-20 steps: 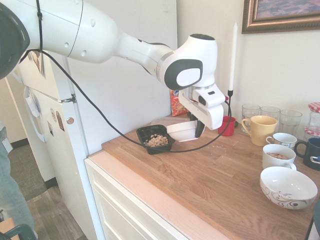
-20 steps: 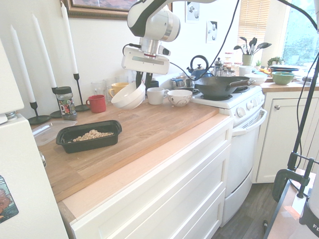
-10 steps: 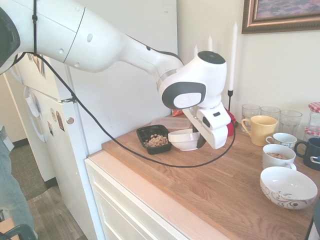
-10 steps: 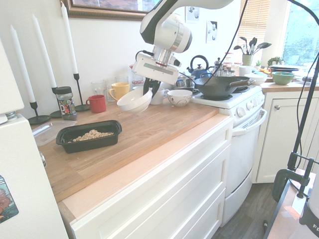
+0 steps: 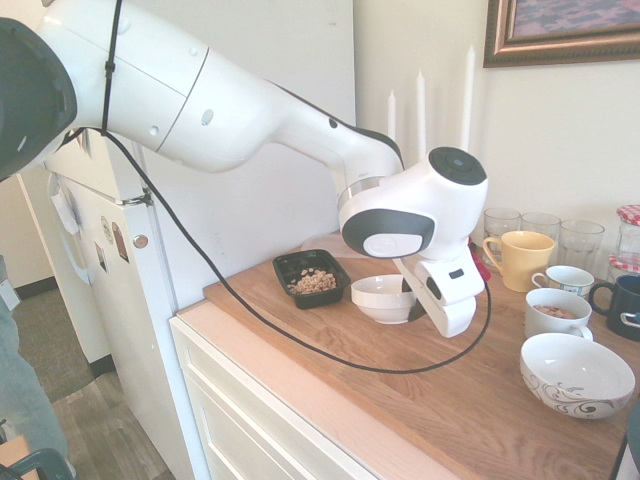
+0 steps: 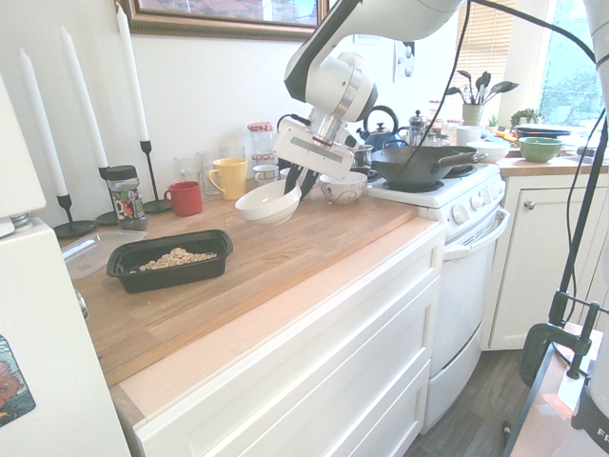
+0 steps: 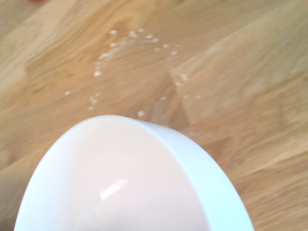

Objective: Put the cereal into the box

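First exterior view: the gripper clamps the rim of a white bowl at frame centre; the cereal lies in the box just left.

Second exterior view: the bowl hangs tilted above the countertop, box at left.

Wrist view: the bowl's inside looks empty, perhaps crumbs on the wood beyond.

The box sits flat on the wooden tabletop, a small shallow black tray with rounded corners and a rim, open side up. It rests toward the far left end of the tabletop in the first exterior view, close to the fridge. Inside it lies the cereal, a low heap of tiny tan rings spread across the tray's floor, well below the rim. From the other side, the box shows its long wall, cereal just peeking over.
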Robot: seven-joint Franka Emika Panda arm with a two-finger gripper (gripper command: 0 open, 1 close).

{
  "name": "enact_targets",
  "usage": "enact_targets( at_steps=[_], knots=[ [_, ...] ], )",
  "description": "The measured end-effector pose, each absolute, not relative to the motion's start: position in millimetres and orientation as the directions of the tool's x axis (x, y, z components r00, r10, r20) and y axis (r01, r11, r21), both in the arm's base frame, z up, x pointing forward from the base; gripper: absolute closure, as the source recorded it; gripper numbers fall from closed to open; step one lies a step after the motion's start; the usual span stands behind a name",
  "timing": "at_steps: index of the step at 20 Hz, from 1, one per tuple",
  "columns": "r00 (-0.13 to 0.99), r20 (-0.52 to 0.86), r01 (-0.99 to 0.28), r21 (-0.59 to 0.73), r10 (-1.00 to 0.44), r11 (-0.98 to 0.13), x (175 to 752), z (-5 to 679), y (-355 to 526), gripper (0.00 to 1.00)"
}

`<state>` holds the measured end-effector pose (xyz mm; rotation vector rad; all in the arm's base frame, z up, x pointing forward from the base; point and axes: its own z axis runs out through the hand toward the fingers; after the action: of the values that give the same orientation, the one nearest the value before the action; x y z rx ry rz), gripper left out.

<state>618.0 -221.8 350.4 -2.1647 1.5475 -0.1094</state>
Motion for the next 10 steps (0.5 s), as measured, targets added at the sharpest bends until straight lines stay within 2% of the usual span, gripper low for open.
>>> enact_targets(
  at_steps=[10],
  knots=[
    [0.349, -0.219, -0.866, -0.447, -0.911, -0.224, 636, 324, -247, 1.00]
  ],
)
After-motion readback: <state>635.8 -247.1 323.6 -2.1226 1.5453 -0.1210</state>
